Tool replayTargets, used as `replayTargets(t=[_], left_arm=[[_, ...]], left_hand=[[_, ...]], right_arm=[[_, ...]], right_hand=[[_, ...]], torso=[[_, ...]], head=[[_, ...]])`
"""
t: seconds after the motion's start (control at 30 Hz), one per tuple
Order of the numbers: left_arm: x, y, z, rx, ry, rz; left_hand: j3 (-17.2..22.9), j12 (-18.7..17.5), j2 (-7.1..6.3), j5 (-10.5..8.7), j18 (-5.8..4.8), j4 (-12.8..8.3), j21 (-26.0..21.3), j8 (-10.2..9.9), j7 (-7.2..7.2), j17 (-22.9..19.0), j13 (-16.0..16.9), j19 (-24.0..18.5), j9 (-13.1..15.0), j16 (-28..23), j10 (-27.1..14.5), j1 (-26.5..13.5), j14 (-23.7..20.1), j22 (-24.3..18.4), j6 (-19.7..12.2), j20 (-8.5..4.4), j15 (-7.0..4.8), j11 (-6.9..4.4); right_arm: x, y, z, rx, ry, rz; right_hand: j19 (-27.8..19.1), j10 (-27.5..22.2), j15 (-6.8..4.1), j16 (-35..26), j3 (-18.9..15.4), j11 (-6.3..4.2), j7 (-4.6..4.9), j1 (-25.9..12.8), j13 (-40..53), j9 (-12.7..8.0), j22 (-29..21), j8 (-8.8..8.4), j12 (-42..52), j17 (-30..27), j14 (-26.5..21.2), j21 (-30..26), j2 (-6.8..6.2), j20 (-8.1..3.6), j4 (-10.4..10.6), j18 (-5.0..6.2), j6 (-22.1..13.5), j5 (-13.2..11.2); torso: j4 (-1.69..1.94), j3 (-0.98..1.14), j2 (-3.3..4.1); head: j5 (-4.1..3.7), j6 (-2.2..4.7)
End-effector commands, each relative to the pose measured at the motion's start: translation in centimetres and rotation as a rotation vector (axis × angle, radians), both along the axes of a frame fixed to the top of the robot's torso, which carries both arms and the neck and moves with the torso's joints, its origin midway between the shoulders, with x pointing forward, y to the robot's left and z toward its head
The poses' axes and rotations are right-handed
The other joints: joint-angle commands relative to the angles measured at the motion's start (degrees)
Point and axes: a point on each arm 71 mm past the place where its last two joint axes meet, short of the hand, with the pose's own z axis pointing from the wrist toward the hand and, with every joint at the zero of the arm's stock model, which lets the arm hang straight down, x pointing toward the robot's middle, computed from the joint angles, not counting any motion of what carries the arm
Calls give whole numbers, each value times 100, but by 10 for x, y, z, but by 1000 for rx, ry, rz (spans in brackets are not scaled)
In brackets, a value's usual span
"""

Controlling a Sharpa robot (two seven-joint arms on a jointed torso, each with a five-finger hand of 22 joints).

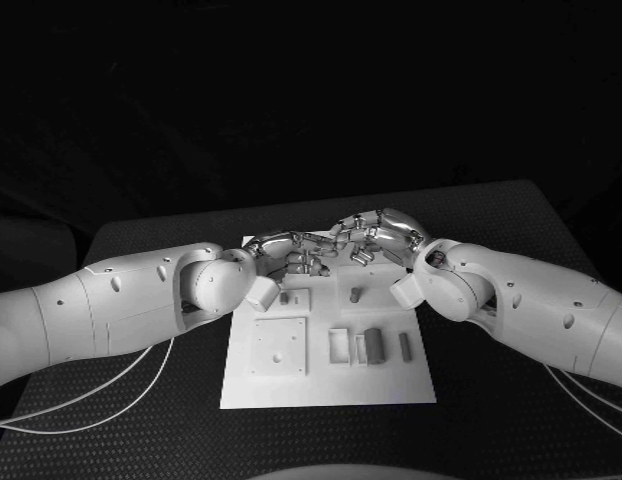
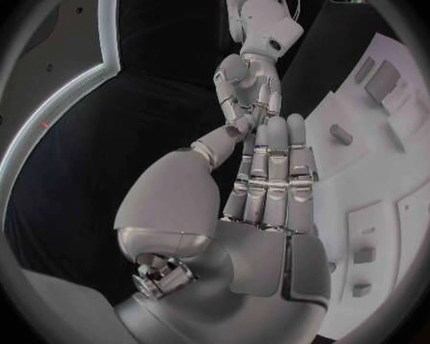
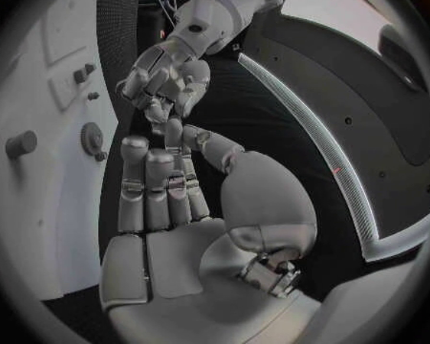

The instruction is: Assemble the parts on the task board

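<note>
The white task board lies in the middle of the black table. Grey parts lie on it: two bars near its right side and an upright peg farther back. My left hand and right hand meet fingertip to fingertip above the board's far edge. In the left wrist view my left hand reaches with straight fingers to the right hand. From the right wrist, my right hand touches the left hand. Whether a part sits between the fingertips is hidden.
A square plate with small holes sits on the board's left half, and a slotted block beside the bars. A peg and a round toothed part stand on the board. Black table surrounds the board.
</note>
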Motion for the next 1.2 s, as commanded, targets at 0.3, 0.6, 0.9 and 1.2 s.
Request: replayTargets(t=[0.3, 0.6, 0.9, 1.2], left_arm=[[1, -1, 2, -7, -21, 4], [2, 1, 1, -3, -18, 18], [1, 2, 1, 6, -8, 21], [1, 1, 1, 5, -6, 21]], left_hand=[[99, 18, 50, -10, 63, -2, 26, 39, -17, 82, 8, 70, 6, -17, 79, 34, 62, 7, 64, -25, -16, -13], [122, 4, 61, -10, 53, -2, 27, 37, -19, 119, 7, 75, 1, -28, 92, 1, 71, 10, 70, -36, -21, -17], [114, -74, -26, -11, 19, -4, -4, -100, 85, 210, -19, 14, -64, -111, 32, -101, 12, 5, -164, -39, 12, 19], [-21, -105, -130, -11, 5, -2, -23, -191, 176, 305, -42, -37, -98, -180, -34, -247, -37, 4, -365, -25, 39, 49]], right_arm=[[-1, -1, 0, 8, 5, 23], [-1, -1, -1, 3, 6, 29], [-2, -2, -1, 0, 5, 29], [-3, -1, -1, -1, 3, 35]], right_hand=[[6, 18, -29, 13, 9, -7, -12, 10, 12, 5, 114, 21, 3, 10, -6, 33, 56, -27, -31, 261, 39, 38], [3, 19, -30, 13, 9, -8, -13, 11, 14, 6, 114, 22, 3, 11, -7, 34, 56, -27, -32, 261, 42, 39], [0, 20, -30, 13, 8, -8, -14, 12, 17, 8, 114, 24, 4, 11, -9, 35, 54, -27, -33, 261, 44, 39], [-3, 21, -31, 13, 8, -9, -15, 13, 19, 9, 114, 25, 4, 11, -11, 35, 53, -27, -34, 261, 47, 39]], torso=[[0, 2, 0], [0, 2, 0], [2, 0, 0], [1, 0, 0]], head=[[5, -12], [2, -18], [-2, -25], [-1, -29]])
